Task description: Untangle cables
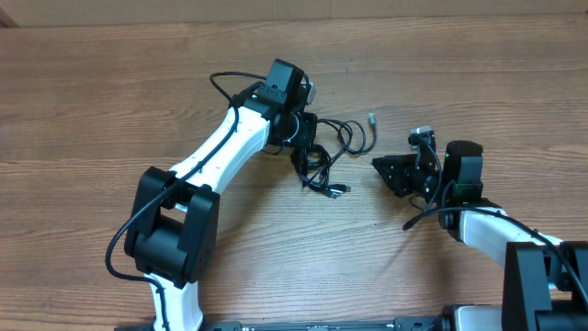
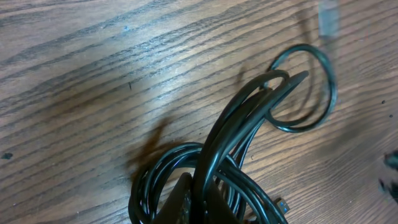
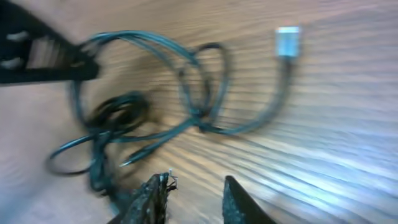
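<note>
While the left fingers (image 1: 308, 152) stand closed on the bunched cables (image 1: 318, 175) near the middle of the bench (image 1: 110, 83), the right fingers (image 1: 384, 167) sit just right of the tangle, parted a little with nothing between them. Black loops spill to the right of the grip, one round loop lying flat on the wood. A strand runs on to a silver plug (image 1: 371, 118) at the far right of the tangle. Another plug end (image 1: 340, 189) lies at its near edge. The right wrist view is blurred.
</note>
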You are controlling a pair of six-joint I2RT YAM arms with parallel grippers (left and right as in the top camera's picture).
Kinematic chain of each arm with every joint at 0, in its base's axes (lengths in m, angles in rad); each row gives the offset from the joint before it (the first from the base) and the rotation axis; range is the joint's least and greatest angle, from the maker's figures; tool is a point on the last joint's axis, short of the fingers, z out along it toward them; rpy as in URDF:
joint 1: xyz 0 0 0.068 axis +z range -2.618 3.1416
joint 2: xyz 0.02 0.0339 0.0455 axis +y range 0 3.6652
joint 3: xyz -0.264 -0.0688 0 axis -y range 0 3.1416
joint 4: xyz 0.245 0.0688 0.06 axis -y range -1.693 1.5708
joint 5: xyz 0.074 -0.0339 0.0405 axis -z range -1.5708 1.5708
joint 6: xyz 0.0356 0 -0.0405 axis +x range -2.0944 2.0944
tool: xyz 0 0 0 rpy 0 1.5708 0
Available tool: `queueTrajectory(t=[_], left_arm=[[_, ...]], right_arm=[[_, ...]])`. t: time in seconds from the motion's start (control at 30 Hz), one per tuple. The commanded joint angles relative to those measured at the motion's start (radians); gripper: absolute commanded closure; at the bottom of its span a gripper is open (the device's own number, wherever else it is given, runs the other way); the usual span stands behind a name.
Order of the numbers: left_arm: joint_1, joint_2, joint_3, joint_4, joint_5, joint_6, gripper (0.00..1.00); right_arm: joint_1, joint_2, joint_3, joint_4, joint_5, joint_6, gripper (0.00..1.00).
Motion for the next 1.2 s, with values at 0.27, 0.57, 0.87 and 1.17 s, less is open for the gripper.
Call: queueTrajectory(t=[0.27, 0.57, 0.87, 1.17], left_arm=[[0.01, -0.01, -0.001, 0.008, -0.008, 0.021, 0.96], [0.01, -0.01, -0.001, 0.067, 0.292, 0.335, 0.95], [0.01, -0.01, -0.001, -0.02, 0.306, 0.664, 0.96], [0.01, -0.01, -0.001, -0.077, 0.306, 0.879, 0.96]], right_arm=[[0.002, 0.008, 0.014, 0.0, 0.134, 0.071, 0.35], [0.003, 0.008, 0.014, 0.004, 0.121, 0.066, 0.34], [0.003, 0.008, 0.014, 0.024, 0.084, 0.06, 0.34], [0.003, 0.008, 0.014, 0.027, -0.015, -0.035, 0.41]])
